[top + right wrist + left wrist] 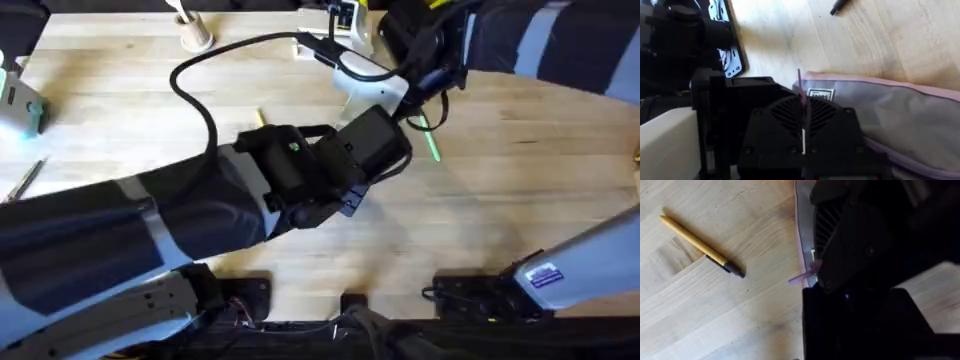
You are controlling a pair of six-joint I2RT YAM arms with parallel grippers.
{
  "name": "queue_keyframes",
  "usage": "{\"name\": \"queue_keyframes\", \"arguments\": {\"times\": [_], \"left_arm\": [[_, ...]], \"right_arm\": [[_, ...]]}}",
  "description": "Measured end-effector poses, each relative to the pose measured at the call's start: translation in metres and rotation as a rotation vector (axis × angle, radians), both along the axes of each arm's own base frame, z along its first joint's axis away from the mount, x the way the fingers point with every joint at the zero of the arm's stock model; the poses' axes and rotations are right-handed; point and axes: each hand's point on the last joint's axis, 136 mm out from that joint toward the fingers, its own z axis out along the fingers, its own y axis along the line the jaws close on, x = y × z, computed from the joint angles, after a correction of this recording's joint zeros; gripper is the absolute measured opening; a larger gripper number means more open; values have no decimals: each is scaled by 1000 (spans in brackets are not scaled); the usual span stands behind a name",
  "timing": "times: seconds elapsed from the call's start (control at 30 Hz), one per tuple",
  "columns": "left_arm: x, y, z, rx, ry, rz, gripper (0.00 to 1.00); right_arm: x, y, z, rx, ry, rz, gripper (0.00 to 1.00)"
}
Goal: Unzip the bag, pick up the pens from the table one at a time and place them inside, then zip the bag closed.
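The lavender bag lies on the wooden table with its small label near one end. My right gripper is over that end, shut on the purple zipper pull, which sticks out between its fingertips. My left gripper hovers close beside it over the bag, and its dark body hides its fingers. The yellow pen with a dark tip lies on the wood beside the bag's edge. On the far side of the grippers lies the green pen. In the overhead view both arms cover the bag.
A tan cup with white sticks stands at the back. A teal object and a thin stick lie at the left edge. A black cable loops over the table. Bare wood lies front right.
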Motion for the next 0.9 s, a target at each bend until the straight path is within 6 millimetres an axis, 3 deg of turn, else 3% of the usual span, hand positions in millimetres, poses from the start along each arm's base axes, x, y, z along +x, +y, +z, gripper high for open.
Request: {"name": "queue_keyframes", "arguments": {"times": [0.43,0.57,0.9], "left_arm": [[-1,1,-1,0,4,6,42],[-1,3,-1,3,7,19,42],[0,0,0,-8,2,14,42]], "right_arm": [[-9,4,0,-11,16,22,47],[-1,-3,-6,-61,-14,3,532],[9,-12,-3,-56,-13,-34,581]]}}
